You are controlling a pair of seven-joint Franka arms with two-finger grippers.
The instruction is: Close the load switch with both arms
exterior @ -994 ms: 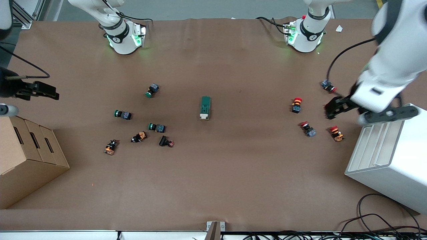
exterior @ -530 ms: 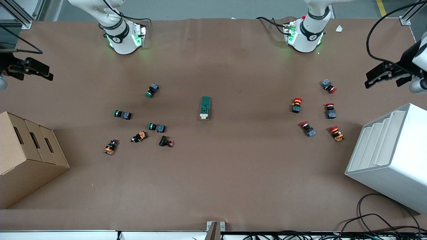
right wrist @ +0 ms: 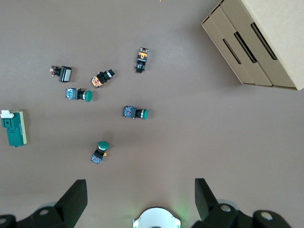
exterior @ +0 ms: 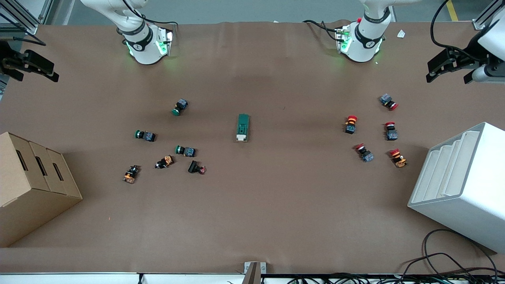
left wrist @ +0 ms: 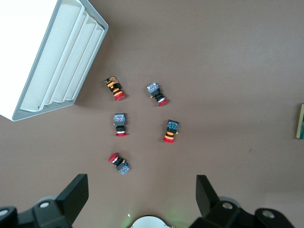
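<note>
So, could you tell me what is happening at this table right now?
Nothing is being handled yet. The load switch lies untouched mid-table, between a cluster of green and orange push buttons and a cluster of red push buttons. The left gripper hangs open in the air at the left arm's end of the table, off to the side of the white rack. The right gripper hangs open at the right arm's end, near the cardboard box. Neither holds anything.
</note>
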